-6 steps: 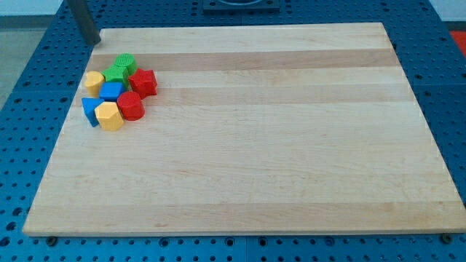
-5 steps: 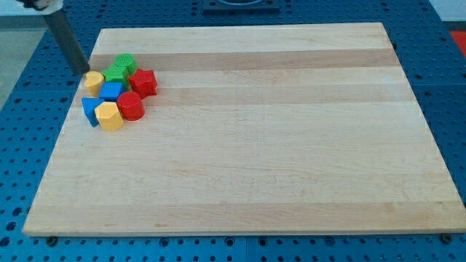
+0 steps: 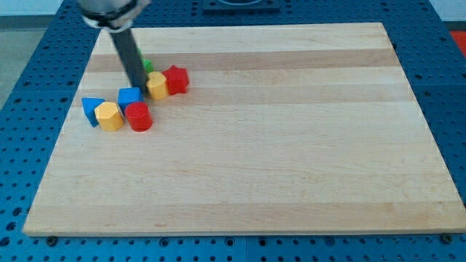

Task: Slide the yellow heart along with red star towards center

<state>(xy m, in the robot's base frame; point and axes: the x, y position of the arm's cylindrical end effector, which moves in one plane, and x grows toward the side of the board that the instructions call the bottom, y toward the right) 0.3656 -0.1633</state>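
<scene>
The yellow heart (image 3: 157, 86) lies on the wooden board (image 3: 291, 145) in the upper left part, touching the red star (image 3: 175, 79) on its right. My tip (image 3: 141, 88) stands right against the yellow heart's left side, between it and a blue block (image 3: 129, 97). The rod rises from there toward the view's top left. A green block (image 3: 148, 65) shows only as a small edge behind the rod.
A red cylinder (image 3: 138, 116), a yellow hexagonal block (image 3: 109, 116) and a blue triangular block (image 3: 90, 110) lie in a row to the lower left of my tip. The board's left edge is close to them.
My tip has swept from the board's upper left edge rightward into the cluster. The yellow heart and red star have slid right. The blue block and red cylinder shifted slightly right.
</scene>
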